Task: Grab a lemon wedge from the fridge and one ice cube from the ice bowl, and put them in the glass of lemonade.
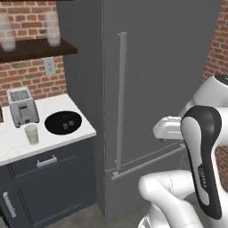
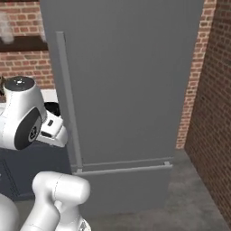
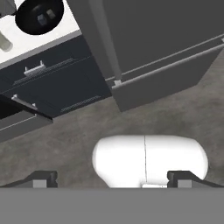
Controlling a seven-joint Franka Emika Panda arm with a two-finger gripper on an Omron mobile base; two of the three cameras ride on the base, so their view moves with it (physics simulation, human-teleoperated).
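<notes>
The tall grey fridge [image 1: 156,67] stands shut, its long bar handle [image 1: 121,98] near the door's left edge. The lemon wedge is hidden. On the white counter [image 1: 13,147] left of the fridge sits the black ice bowl [image 1: 63,122] holding ice cubes [image 1: 68,125]. The glass of lemonade [image 1: 32,133] stands just left of the bowl. My gripper [image 3: 113,180] is open and empty, pointing down at the floor in front of the fridge [image 3: 153,30], well away from the handle [image 3: 105,39] and the ice bowl [image 3: 39,15].
A silver toaster [image 1: 21,107] stands behind the glass. Frosted glasses [image 1: 52,29] sit on a dark shelf above. Dark cabinets with a drawer handle [image 1: 46,161] lie under the counter. A brick wall [image 2: 212,113] closes in right of the fridge [image 2: 131,81].
</notes>
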